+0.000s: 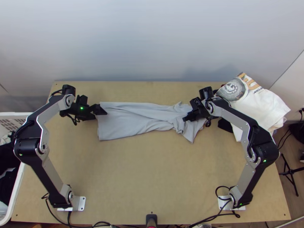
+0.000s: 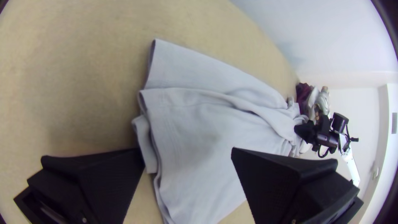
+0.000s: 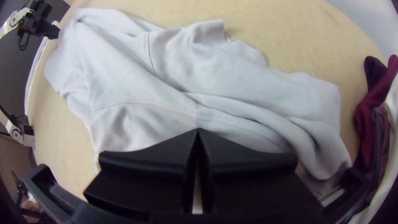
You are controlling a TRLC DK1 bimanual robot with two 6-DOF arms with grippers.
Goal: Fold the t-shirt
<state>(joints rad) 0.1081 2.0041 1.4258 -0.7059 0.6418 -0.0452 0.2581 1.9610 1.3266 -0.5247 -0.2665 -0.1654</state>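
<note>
Lying rumpled, the shirt [image 1: 131, 121] ran from the left gripper [image 1: 100, 111], fingers apart, to the right gripper [image 1: 185, 119], fingertips together.

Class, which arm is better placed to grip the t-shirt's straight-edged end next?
Probably the left: the left gripper is open at that end of the t-shirt, the right gripper shut at the bunched end.

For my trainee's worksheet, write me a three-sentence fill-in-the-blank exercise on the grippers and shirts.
The left gripper is ____, not shut.
The right gripper is ____, not open.
In the top view, the white shirt lies to the ____ of the grey t-shirt.

Missing words: open; shut; right.
</note>
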